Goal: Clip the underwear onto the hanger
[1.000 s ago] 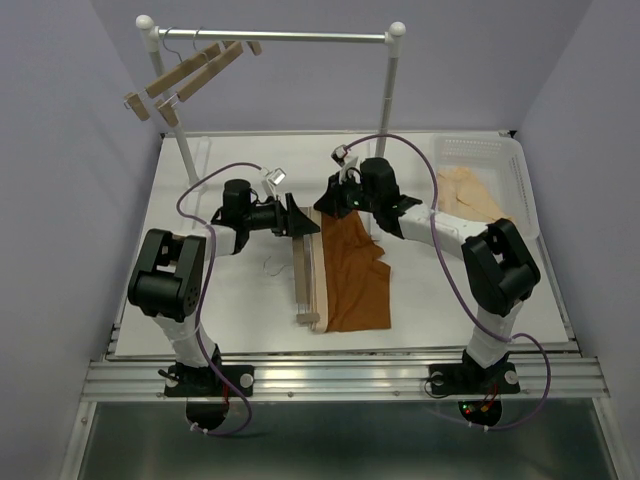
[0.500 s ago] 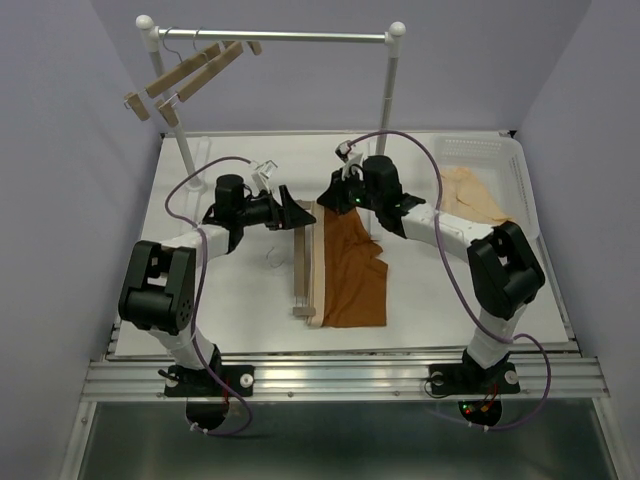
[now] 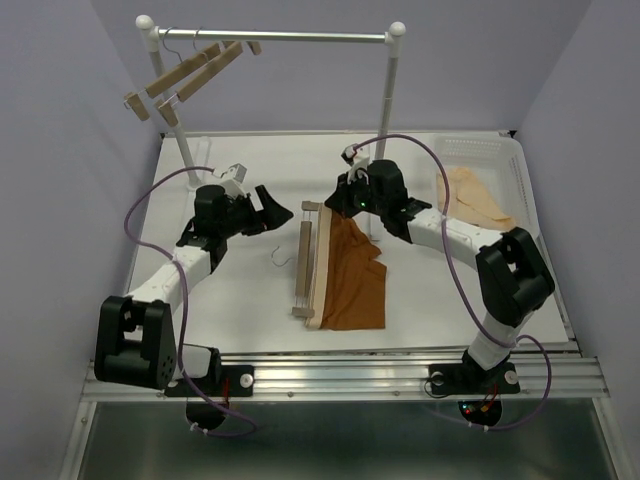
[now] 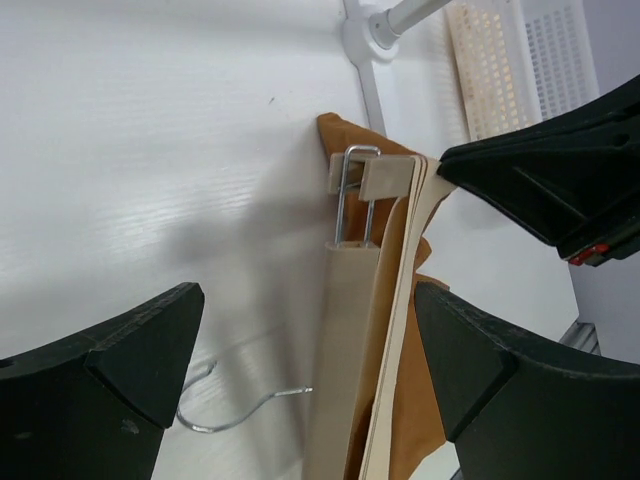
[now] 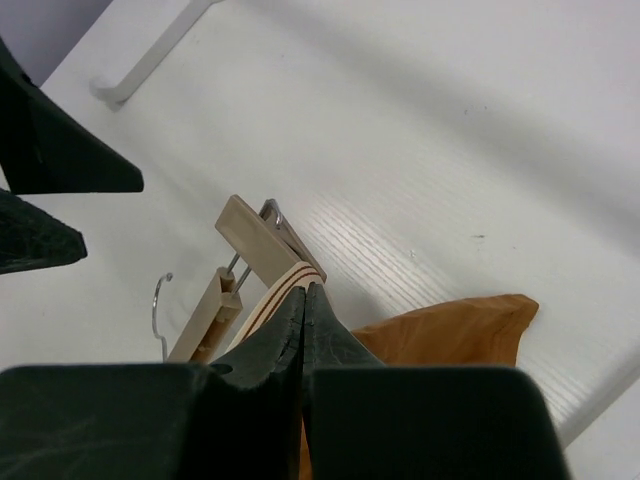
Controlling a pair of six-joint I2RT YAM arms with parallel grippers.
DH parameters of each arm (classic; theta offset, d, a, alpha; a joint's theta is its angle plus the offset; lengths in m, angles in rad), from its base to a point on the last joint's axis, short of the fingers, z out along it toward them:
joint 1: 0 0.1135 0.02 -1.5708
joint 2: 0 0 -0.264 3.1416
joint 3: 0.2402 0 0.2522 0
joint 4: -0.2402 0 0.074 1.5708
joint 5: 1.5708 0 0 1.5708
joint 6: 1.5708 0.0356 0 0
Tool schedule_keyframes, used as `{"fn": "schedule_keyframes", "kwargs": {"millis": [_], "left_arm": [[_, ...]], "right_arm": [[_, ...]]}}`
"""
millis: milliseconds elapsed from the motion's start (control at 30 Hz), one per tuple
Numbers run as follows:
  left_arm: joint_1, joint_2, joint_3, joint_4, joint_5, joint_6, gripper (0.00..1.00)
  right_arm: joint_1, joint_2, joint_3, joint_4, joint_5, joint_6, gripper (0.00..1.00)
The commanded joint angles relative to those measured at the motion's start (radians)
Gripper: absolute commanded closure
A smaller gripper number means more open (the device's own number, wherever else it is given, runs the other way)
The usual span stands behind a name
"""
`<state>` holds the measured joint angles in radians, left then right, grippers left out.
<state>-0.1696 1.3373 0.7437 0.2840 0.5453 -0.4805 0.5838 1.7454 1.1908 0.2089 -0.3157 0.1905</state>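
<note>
Top external: rust-brown underwear (image 3: pixel 355 280) is held up at one end by the right end effector, beside hanger (image 3: pixel 303 265).

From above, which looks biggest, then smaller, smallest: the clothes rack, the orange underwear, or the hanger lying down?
clothes rack
underwear
hanger, nearly as long as the underwear, but much thinner

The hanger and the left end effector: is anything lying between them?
Only bare white table separates the open left end effector from the hanger, clearest in the top view.
</note>
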Motion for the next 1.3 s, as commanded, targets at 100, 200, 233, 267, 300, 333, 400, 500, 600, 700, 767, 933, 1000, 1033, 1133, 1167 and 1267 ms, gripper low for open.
{"fn": "schedule_keyframes", "kwargs": {"millis": [100, 200, 233, 267, 300, 333, 400, 500, 600, 700, 767, 933, 1000, 1033, 1133, 1167, 1267], "left_arm": [[0.008, -0.107, -0.194, 0.058, -0.048, -0.072, 0.01], [0.016, -0.115, -0.274, 0.133, -0.035, -0.122, 0.01], [0.016, -0.112, -0.283, 0.138, -0.042, -0.127, 0.01], [0.016, -0.107, -0.291, 0.139, -0.047, -0.127, 0.01], [0.018, -0.093, -0.299, 0.139, -0.051, -0.124, 0.01], [0.018, -0.089, -0.302, 0.139, -0.054, -0.119, 0.03], [0.018, -0.070, -0.310, 0.141, -0.056, -0.106, 0.06], [0.018, -0.049, -0.307, 0.150, -0.068, -0.095, 0.13], [0.018, -0.001, -0.284, 0.146, -0.094, -0.075, 0.31], [0.013, 0.023, -0.262, 0.123, -0.145, -0.064, 0.36], [0.006, 0.034, -0.251, 0.112, -0.156, -0.052, 0.36], [-0.050, 0.056, -0.211, 0.090, -0.177, -0.012, 0.50], [-0.065, 0.054, -0.199, 0.078, -0.173, -0.015, 0.66], [-0.068, 0.040, -0.198, 0.081, -0.168, -0.018, 0.74], [-0.071, -0.010, -0.199, 0.069, -0.206, -0.035, 1.00], [-0.073, -0.026, -0.193, 0.016, -0.235, -0.041, 1.00], [-0.094, -0.102, -0.162, -0.083, -0.349, -0.056, 1.00]], "right_arm": [[0.007, -0.083, -0.022, 0.027, 0.020, -0.020, 0.99], [0.007, -0.084, -0.025, 0.029, 0.006, -0.020, 0.99], [0.007, -0.084, -0.025, 0.029, 0.000, -0.023, 0.99], [0.007, -0.084, -0.025, 0.027, -0.009, -0.025, 0.99], [0.007, -0.086, -0.023, 0.027, -0.014, -0.020, 0.99], [0.007, -0.086, -0.022, 0.029, -0.019, -0.020, 0.99], [0.007, -0.089, -0.022, 0.029, -0.019, -0.016, 0.99], [0.007, -0.090, -0.023, 0.029, -0.029, -0.016, 0.99], [0.007, -0.095, -0.026, 0.032, -0.051, -0.019, 0.99], [0.007, -0.104, -0.037, 0.037, -0.057, -0.019, 0.99], [0.007, -0.109, -0.042, 0.041, -0.057, -0.017, 0.99], [0.007, -0.118, -0.043, 0.043, -0.056, -0.019, 0.99], [0.007, -0.118, -0.043, 0.043, -0.046, -0.016, 0.99], [0.007, -0.118, -0.045, 0.043, -0.043, -0.016, 0.99], [0.007, -0.118, -0.051, 0.041, -0.031, -0.010, 0.99], [0.007, -0.118, -0.051, 0.040, -0.029, -0.008, 0.99], [0.007, -0.101, -0.034, 0.018, -0.031, 0.001, 0.94]]}}
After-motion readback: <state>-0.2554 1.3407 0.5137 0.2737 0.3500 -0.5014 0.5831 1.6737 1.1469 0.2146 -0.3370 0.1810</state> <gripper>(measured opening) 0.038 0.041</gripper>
